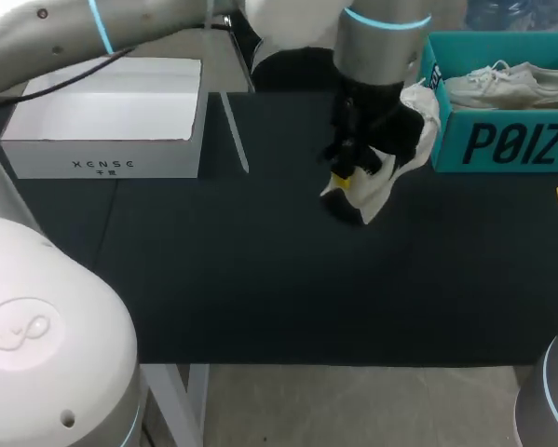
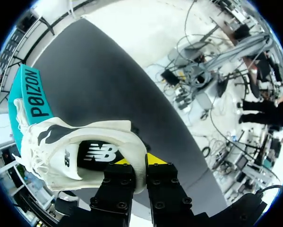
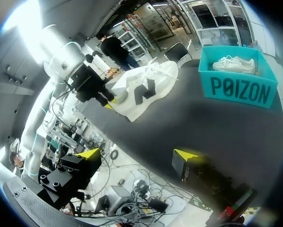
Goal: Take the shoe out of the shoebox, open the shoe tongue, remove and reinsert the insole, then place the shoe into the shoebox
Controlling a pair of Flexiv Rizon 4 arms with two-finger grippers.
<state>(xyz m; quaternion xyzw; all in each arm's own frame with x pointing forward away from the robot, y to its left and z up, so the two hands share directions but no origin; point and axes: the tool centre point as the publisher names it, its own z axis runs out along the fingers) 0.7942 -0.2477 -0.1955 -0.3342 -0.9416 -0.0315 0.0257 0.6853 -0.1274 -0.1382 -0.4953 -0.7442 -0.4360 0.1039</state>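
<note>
— Left wrist view: what's held?
— My left gripper (image 2: 140, 166) pinches the shoe (image 2: 98, 130) by its heel, beside the shoebox (image 1: 502, 144), seemingly off the table (image 1: 260, 279). Right gripper (image 3: 137, 156) gapes empty; I'd open the tongue (image 2: 65, 163) next.

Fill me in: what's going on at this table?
The left tool is shut on a white shoe at the rim of its opening, holding it over the dark table next to the teal shoebox. A second shoe lies in that box. The right tool is open, empty and away from the shoe.
</note>
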